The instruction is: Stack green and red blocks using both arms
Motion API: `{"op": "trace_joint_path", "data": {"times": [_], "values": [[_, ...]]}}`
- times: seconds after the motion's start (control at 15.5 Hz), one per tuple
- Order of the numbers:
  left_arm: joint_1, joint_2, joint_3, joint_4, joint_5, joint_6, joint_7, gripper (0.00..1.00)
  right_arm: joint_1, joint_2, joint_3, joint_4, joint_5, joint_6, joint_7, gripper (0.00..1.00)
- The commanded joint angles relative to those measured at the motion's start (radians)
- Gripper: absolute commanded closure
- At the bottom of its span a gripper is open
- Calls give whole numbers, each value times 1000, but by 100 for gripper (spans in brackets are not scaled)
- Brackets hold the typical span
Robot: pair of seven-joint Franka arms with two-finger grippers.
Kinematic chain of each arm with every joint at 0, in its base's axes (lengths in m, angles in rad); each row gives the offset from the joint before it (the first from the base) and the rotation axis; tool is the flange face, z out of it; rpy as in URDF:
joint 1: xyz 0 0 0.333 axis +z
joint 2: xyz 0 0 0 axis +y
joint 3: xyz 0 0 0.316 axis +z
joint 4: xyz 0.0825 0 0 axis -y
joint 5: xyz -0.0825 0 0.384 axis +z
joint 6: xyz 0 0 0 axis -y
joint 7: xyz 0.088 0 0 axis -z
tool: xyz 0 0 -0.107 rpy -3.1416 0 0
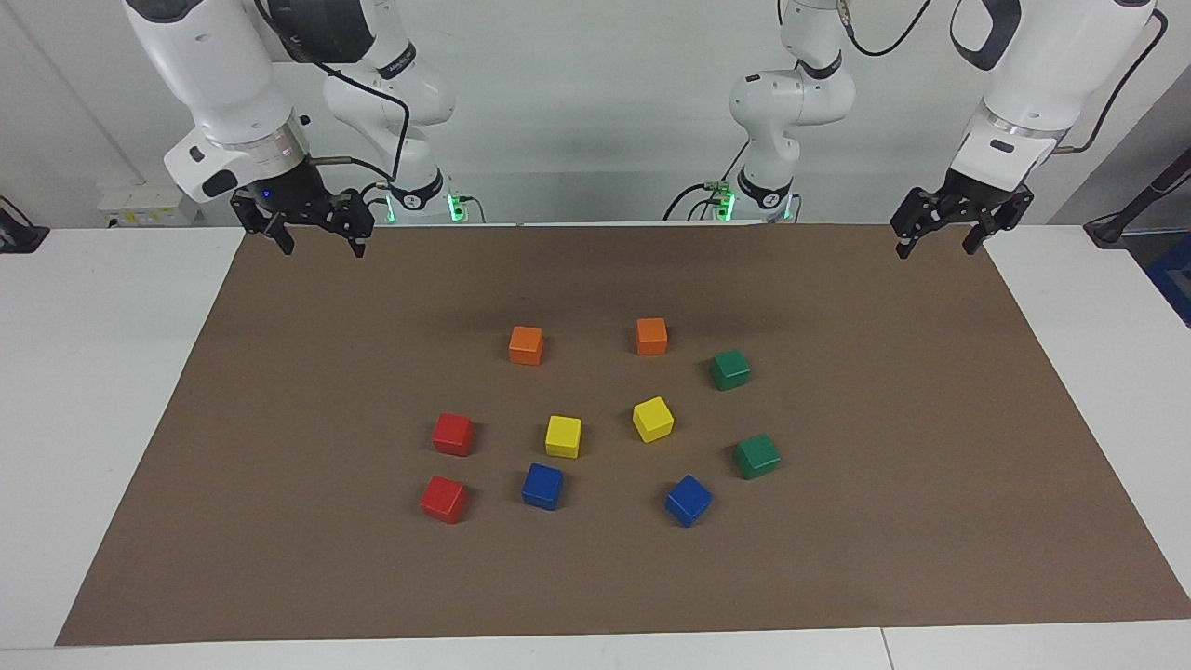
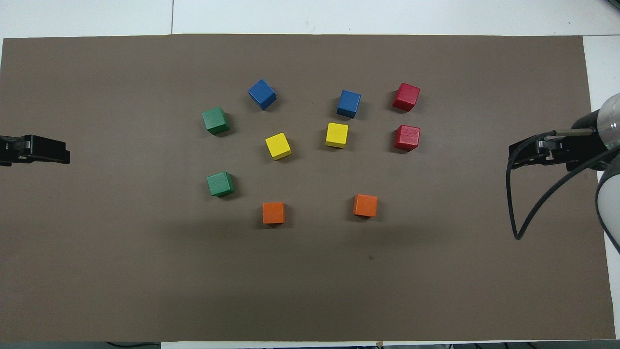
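No block is stacked yet. Taking the yellow pair (image 1: pixel 607 427) as landmark, both green blocks (image 1: pixel 743 412) lie toward the left arm's end and both red blocks (image 1: pixel 448 466) toward the right arm's end, probably so each arm serves its own colour. The left end effector (image 1: pixel 942 238) and the right end effector (image 1: pixel 318 241) wait over the brown mat (image 1: pixel 279 447) on the worktop (image 1: pixel 93 419), fingers apart and holding nothing.

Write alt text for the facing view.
Ten small blocks sit apart on a brown mat: two red, two green, two orange, two yellow, two blue. Both open grippers, left and right, hang over the mat's corners by the robots.
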Motion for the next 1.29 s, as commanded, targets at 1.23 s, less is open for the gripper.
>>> {"op": "trace_joint_path", "data": {"times": [1.23], "values": [[-281,129,-14,-354,-32,549,-587,0,131,192,16,-277,-29,570,520,0]]}}
